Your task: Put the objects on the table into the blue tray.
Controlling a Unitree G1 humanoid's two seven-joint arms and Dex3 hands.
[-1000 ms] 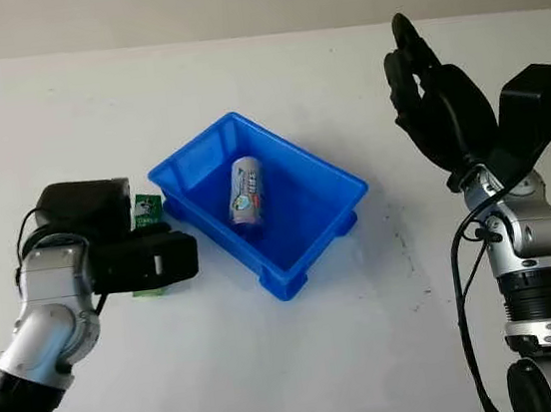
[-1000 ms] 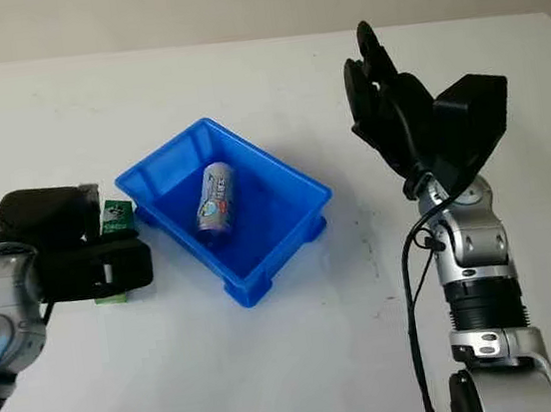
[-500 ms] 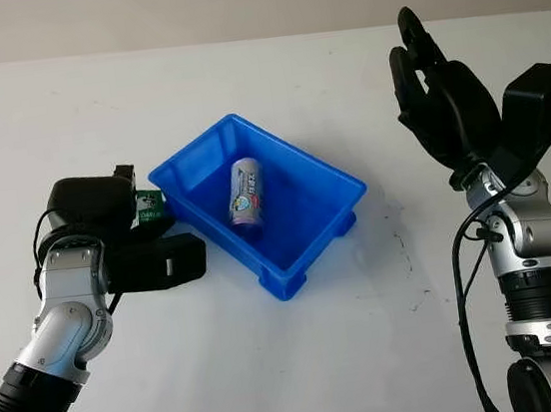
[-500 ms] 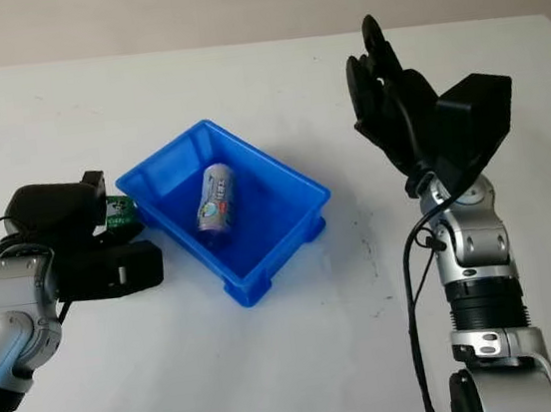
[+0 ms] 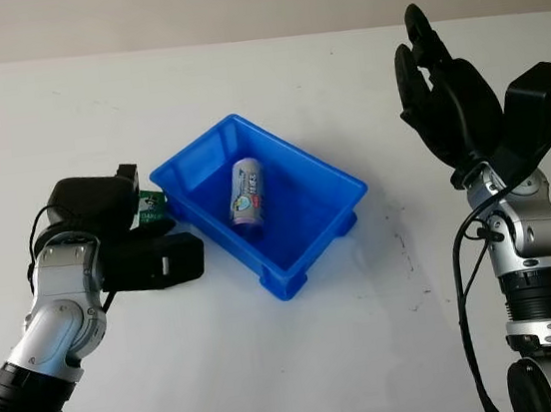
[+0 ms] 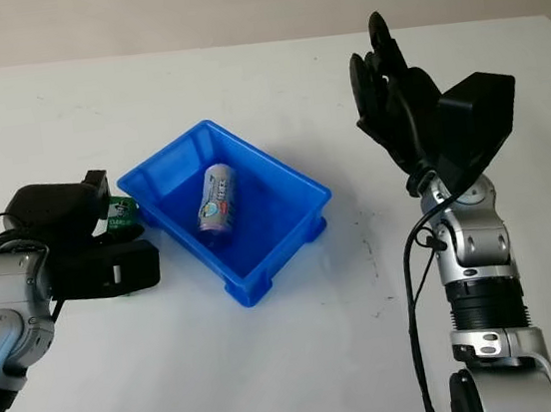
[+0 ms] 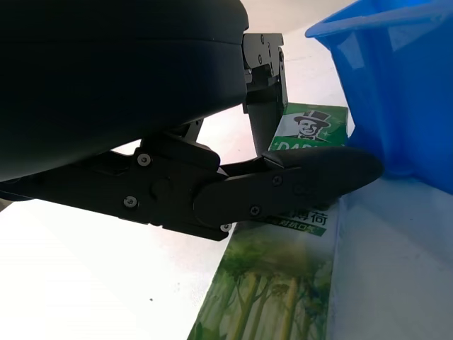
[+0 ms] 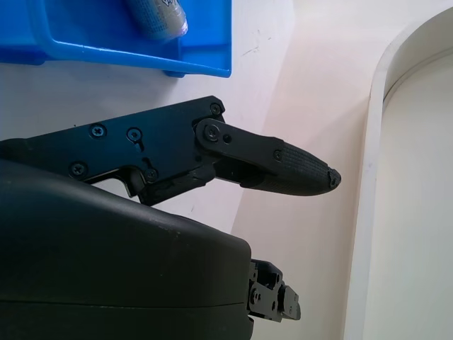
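The left robot hand [image 5: 147, 262] hovers over the green toothpaste box [image 7: 283, 262], fingers [image 7: 297, 184] straddling it but not visibly clamped, so it holds nothing. The box lies on the worktop [image 5: 275, 367] just beyond that hand, touching the blue tray [image 5: 338, 183]. Close squarely across its narrow sides, then lift clear of the rim toward the can [image 5: 247, 191] inside. The right robot hand [image 5: 449, 104] is raised, open, beyond the tray.

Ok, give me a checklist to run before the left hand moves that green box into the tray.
1. Green cardboard toothpaste box on the white table beside the blue plastic tray: ok.
2. Left hand at the box, fingers across it: ok.
3. Grasp firm: cannot tell.
4. Room in the tray beside the small cylindrical can: ok.
5. Right hand open, raised clear to the tray's right: ok.
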